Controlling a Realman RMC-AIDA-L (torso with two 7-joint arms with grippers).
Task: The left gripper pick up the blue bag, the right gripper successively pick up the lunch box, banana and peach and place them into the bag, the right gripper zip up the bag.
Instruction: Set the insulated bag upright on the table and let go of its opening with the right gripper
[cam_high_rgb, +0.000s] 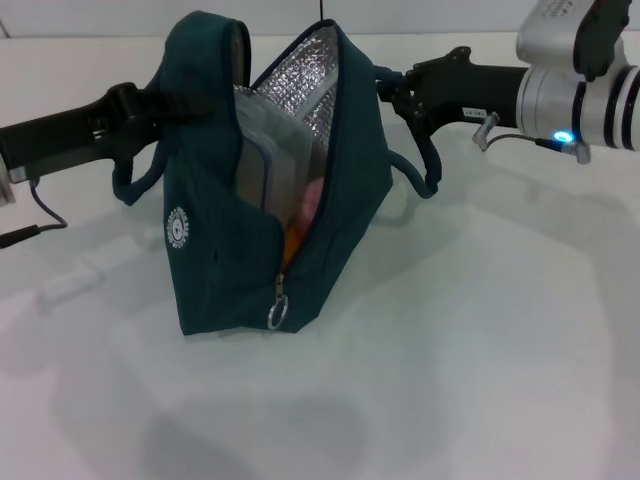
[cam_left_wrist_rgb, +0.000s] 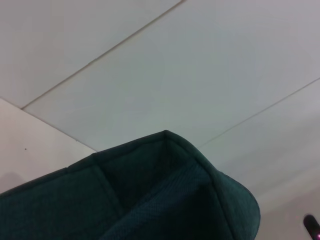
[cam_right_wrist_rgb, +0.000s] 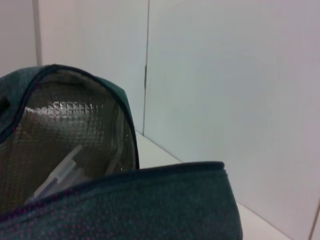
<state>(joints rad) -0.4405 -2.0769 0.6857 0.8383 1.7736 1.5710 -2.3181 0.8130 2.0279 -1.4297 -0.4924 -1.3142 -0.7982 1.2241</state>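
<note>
The blue bag (cam_high_rgb: 255, 200) stands on the white counter (cam_high_rgb: 480, 340), gaping at the top, with the lunch box (cam_high_rgb: 262, 160) upright inside against the silver lining, a pinkish shape that is likely the peach (cam_high_rgb: 312, 200) lower down, and an orange-yellow sliver beneath it that may be the banana. The left gripper (cam_high_rgb: 150, 110) is at the bag's left top edge and the right gripper (cam_high_rgb: 395, 90) at its right top edge; whether either pair of jaws is spread or pinching fabric I cannot tell. What remains, by my reading, is the zipping, and the zipper pull (cam_high_rgb: 278, 305) hangs low at the near end, far from the right gripper. If the left side slackens, the mouth could sag and the teeth fail to meet; the tall box may also jam the slider. The head view alone shows the pull and the fruit. The right wrist view looks into the lining (cam_right_wrist_rgb: 65, 130) and a corner of the box; the left wrist view shows only outer fabric.
</note>
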